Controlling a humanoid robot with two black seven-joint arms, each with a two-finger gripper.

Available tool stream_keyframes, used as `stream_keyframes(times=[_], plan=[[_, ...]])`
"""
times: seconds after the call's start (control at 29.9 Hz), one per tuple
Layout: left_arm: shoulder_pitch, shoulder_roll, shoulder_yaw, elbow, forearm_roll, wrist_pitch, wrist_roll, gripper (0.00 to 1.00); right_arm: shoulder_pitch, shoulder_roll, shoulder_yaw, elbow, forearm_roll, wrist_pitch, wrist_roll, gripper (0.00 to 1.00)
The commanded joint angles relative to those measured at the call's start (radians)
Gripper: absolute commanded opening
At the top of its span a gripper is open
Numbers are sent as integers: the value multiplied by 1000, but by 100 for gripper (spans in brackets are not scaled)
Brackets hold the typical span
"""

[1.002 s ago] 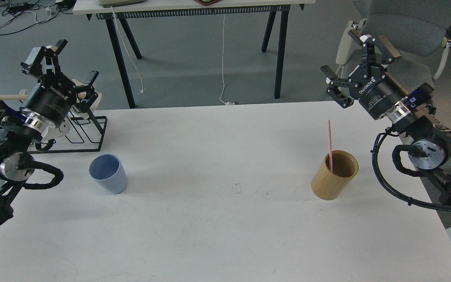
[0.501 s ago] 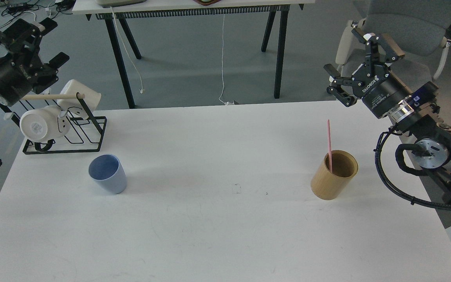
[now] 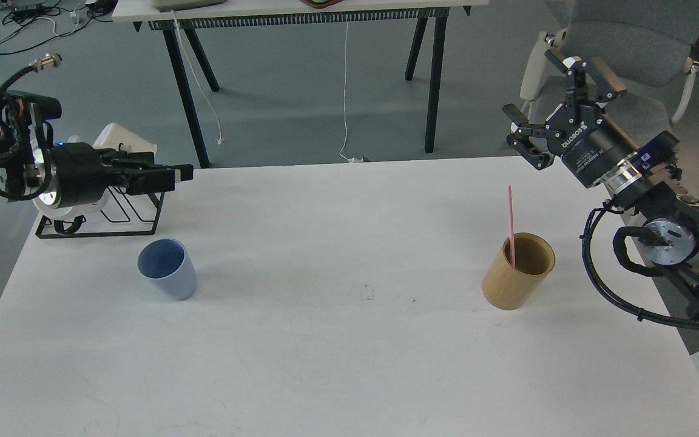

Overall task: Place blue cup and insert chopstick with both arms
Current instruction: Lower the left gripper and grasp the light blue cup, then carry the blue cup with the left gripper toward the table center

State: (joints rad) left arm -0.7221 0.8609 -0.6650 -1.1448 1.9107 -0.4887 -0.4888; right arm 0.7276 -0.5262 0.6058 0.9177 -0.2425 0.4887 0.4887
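**Cup upright on bench, chopstick in holder, both arms clear**

The blue cup (image 3: 167,268) stands upright on the white bench (image 3: 349,364) at centre-left of the frame, mouth up, nothing in contact with it. The pink chopstick (image 3: 511,224) stands at right of centre inside the tan wooden holder (image 3: 518,271), leaning against its rim and projecting well above it. Cup and holder are well apart.

The left gripper (image 3: 170,176) slants downward at upper left, pointing toward frame centre, above and well apart from the cup and in front of the black wire rack (image 3: 125,221). It is seen edge-on and dark; I cannot tell whether its fingers are released or clenched.

The right gripper (image 3: 553,97) is raised at upper right, above and beyond the holder, fingers spread and grasping nothing.
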Motion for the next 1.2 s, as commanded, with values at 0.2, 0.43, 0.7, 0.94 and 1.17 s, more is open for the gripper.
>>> stream_keyframes(times=[0.2, 0.43, 0.7, 0.94, 1.17], plan=[[42, -23, 116, 100, 125, 0, 0, 100, -5, 0, 0, 0, 0, 0, 0, 99], [70, -25, 116, 119, 126, 0, 0, 99, -5, 0, 0, 0, 0, 0, 0, 99], [82, -45, 116, 131, 128, 0, 0, 97, -5, 0, 2, 1, 0, 0, 0, 99], [92, -59, 117, 165, 128, 0, 0, 86, -7, -1, 0, 1, 0, 0, 0, 99], [92, -69, 117, 183, 128, 0, 0, 67, -16, -3, 2, 1, 0, 0, 0, 99]])
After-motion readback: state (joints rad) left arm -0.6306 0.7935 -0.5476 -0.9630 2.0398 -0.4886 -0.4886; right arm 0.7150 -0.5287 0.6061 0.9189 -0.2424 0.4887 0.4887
